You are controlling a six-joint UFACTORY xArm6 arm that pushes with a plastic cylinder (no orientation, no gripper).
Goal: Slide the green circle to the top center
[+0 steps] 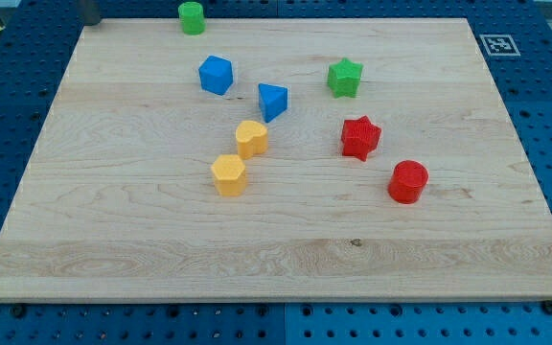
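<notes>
The green circle stands at the board's top edge, left of centre. A dark shape at the view's top left looks like my rod, with my tip at the board's top edge, well to the left of the green circle and apart from it. A green star sits right of centre in the upper part of the board.
A blue cube-like block and a blue triangle lie below the green circle. Two yellow blocks sit mid-board. A red star and a red cylinder lie to the right. A marker tag is off the board's top right corner.
</notes>
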